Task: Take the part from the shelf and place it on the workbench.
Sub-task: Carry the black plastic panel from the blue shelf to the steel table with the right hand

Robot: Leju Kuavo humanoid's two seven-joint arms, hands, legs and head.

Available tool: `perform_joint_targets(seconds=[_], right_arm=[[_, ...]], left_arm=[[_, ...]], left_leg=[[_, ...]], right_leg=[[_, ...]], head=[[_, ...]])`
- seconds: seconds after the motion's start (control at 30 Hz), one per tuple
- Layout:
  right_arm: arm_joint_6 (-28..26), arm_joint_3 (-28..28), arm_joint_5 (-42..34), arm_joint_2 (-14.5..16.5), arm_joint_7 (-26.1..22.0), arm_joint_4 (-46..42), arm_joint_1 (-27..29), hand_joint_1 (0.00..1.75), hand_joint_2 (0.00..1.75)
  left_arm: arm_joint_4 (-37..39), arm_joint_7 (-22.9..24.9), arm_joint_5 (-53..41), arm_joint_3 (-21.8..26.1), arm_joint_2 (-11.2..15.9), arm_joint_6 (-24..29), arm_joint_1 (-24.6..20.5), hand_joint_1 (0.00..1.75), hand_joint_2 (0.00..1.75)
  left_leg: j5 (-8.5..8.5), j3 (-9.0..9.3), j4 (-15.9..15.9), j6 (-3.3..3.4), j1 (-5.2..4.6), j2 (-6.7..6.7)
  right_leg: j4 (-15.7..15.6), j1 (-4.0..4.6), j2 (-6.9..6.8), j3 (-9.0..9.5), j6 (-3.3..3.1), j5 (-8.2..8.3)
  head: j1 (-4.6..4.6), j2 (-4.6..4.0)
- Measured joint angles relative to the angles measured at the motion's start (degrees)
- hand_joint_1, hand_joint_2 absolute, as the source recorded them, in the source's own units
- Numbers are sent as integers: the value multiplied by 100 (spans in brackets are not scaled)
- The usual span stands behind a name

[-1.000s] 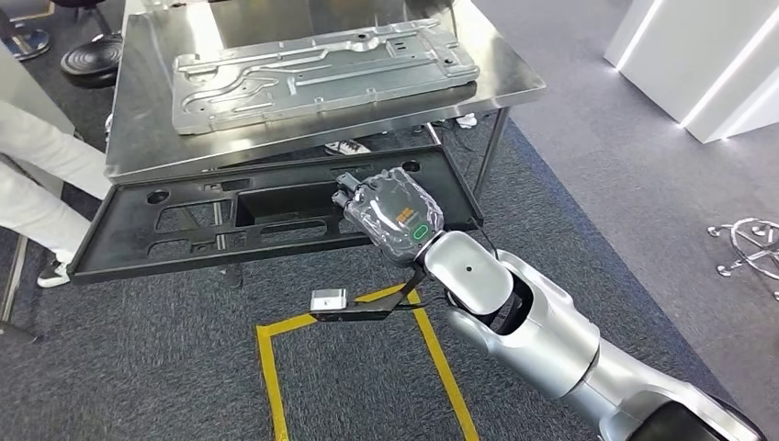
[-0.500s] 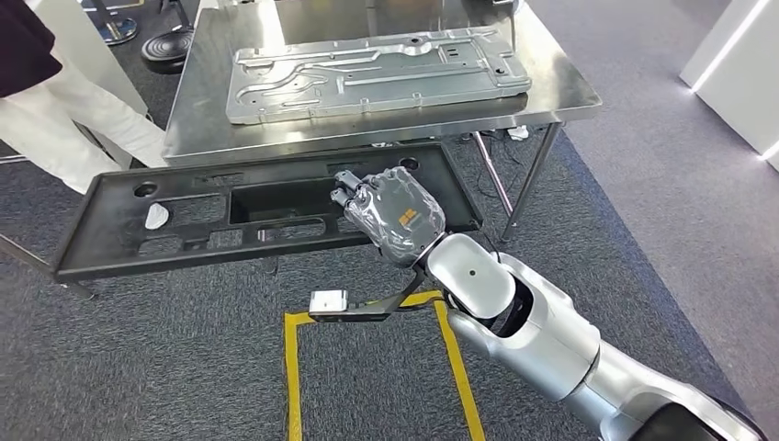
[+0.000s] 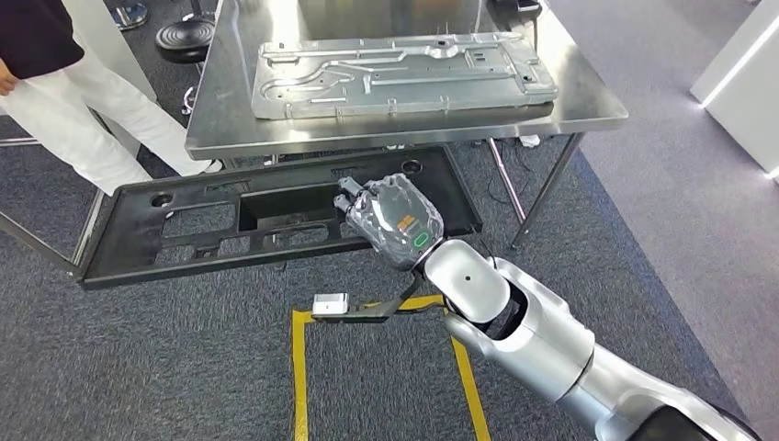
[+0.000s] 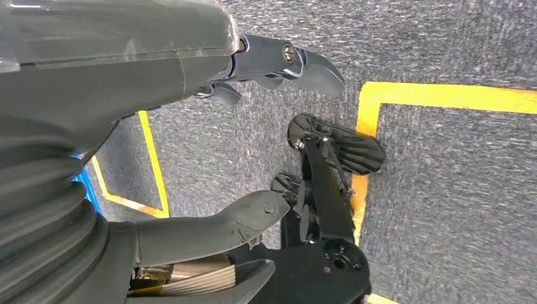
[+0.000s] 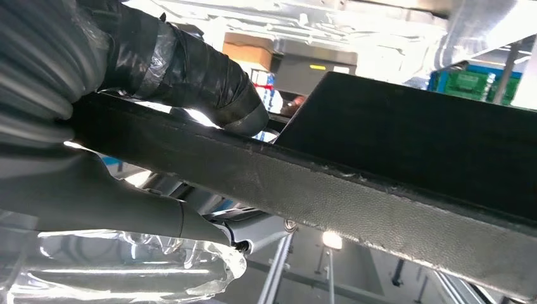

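Nearest the robot, yellow floor tape (image 3: 300, 367) marks a rectangle on the grey carpet (image 3: 165, 367), and the silver right arm (image 3: 533, 344) rises from the lower right corner of the head view toward the middle. At its end the right hand (image 3: 393, 219), wrapped in clear film, grips the near long edge of the black part (image 3: 230, 225), somewhat right of that edge's middle. The right wrist view shows the grip closely: the dark taped thumb lies over one face of the part's edge and the grey fingers press the opposite face, so the hand is closed on the part.

The part is a long, flat black panel with rectangular cut-outs and a round hole near each end. Its long axis runs across the head view, left to right, roughly parallel to the workbench's near edge, with its left end slightly lower in the frame. It is held in the air over the carpet, most of its length reaching out to the left of the hand. Its far long edge lies just at or under the near edge of the steel workbench (image 3: 588, 106).

The left hand (image 4: 190, 126) hangs over the carpet, fingers spread, holding nothing.

On the workbench top lies a silver stamped metal plate (image 3: 404, 75), lengthwise along the bench. At the far left stands a person in white trousers (image 3: 83, 119), and beyond them a black stool (image 3: 184, 39).
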Motion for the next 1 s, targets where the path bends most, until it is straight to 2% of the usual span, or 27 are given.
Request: perform_joint_targets(seconds=[0.07,0.1,0.13,0.17,0.2,0.23,0.27,0.3,0.33,0.43,0.5,0.53,0.6,0.63,0.67,0.7,0.73,0.77,0.8,0.83,0.93,1.0], right_arm=[[-13,0,2,-1,-8,29,21,175,175],[-15,0,5,-2,-8,44,43,175,175],[-7,0,18,-4,1,57,68,175,175],[5,0,36,-7,16,64,89,175,175],[20,-1,56,-13,38,63,104,175,175],[39,-2,73,-20,66,52,110,175,175],[62,-4,82,-30,93,32,109,175,175],[94,-6,89,-38,121,2,107,175,175],[132,-8,95,-44,148,-34,107,175,175],[219,-11,113,-48,200,-133,109,175,175],[226,-16,119,-48,210,-184,106,175,175],[222,-19,121,-48,211,-203,105,175,175],[205,-20,119,-59,201,-217,118,175,175],[187,-20,112,-75,185,-217,135,175,175],[161,-21,102,-99,161,-214,156,175,175],[130,-23,92,-127,132,-209,174,175,175],[101,-27,82,-156,110,-203,185,175,175],[74,-35,78,-181,95,-193,189,175,175],[51,-45,76,-202,86,-185,185,175,175],[33,-57,76,-217,84,-178,182,175,175],[9,-87,75,-244,64,-165,185,175,175],[8,-113,76,-252,48,-159,184,175,175]], left_arm=[[0,0,-1,0,-1,-8,-4,0,175],[0,-4,-5,0,-1,-12,-4,0,175],[0,-10,-11,-1,-1,-17,-3,0,175],[0,-15,-21,-2,-1,-21,-1,0,175],[0,-19,-34,-6,-1,-24,0,0,175],[0,-21,-45,-13,-2,-26,-1,0,175],[0,-26,-56,-22,-3,-28,-2,0,175],[0,-35,-63,-32,-2,-32,-5,0,175],[0,-48,-67,-43,-1,-37,-8,0,175],[0,-73,-72,-74,4,-45,-18,0,175],[0,-79,-74,-87,8,-48,-29,0,175],[0,-81,-74,-91,12,-49,-31,0,175],[0,-75,-69,-98,17,-44,-25,0,175],[0,-68,-64,-102,18,-38,-17,0,175],[0,-58,-60,-104,20,-32,-8,0,175],[0,-50,-55,-106,24,-27,4,0,175],[0,-42,-52,-107,32,-24,14,0,175],[0,-34,-49,-108,39,-23,25,0,175],[0,-27,-44,-109,46,-23,31,0,175],[0,-20,-39,-110,50,-23,29,0,175],[0,-5,-33,-113,49,-23,14,0,175],[0,-4,-33,-114,49,-23,20,0,175]], left_leg=[[-4,9,-10,44,-11,5],[-10,10,-9,51,-19,3],[-16,14,-8,54,-26,-1],[-24,22,-5,50,-31,-7],[-35,35,-1,41,-34,-15],[-49,51,3,28,-36,-22],[-66,60,12,7,-45,-27],[-80,64,19,-19,-52,-31],[-92,64,24,-50,-56,-32],[-124,81,20,-158,-38,-25],[-270,-20,275,-215,-23,-7],[-396,-154,552,-235,-14,2],[-670,-567,1315,-270,-10,6],[-706,-741,1581,-281,-8,7],[-628,-833,1661,-288,-6,7],[-430,-801,1494,-286,-3,9],[-152,-667,1123,-280,0,15],[54,-505,736,-269,-2,23],[168,-353,391,-248,-15,29],[195,-255,185,-216,-30,32],[73,-152,62,-75,-47,12],[13,-43,25,13,-38,2]], right_leg=[[722,-4,6,-353,-6,-348],[1072,-4,7,-541,-7,-467],[1283,-4,8,-670,-12,-492],[1253,-3,9,-683,-25,-387],[993,0,9,-582,-47,-183],[589,7,10,-407,-77,48],[202,25,11,-231,-106,206],[-82,43,12,-102,-127,297],[-227,62,17,-40,-142,314],[-294,69,31,2,-185,293],[-354,36,20,79,-244,289],[-371,28,10,119,-268,275],[-375,28,-1,181,-296,223],[-373,29,0,216,-299,190],[-372,29,3,261,-295,150],[-369,27,8,314,-285,107],[-367,24,12,377,-269,56],[-368,24,15,430,-245,4],[-363,33,19,465,-211,-44],[-371,40,21,486,-176,-79],[-345,58,22,526,-76,-101],[-58,47,21,410,-29,-120]], head=[[1,0],[1,0],[1,1],[1,1],[0,1],[1,2],[0,2],[0,2],[0,2],[-1,1],[-2,1],[-2,1],[-3,1],[-3,1],[-3,1],[-3,1],[-2,1],[-2,1],[-2,2],[-2,2],[-2,2],[3,2]])
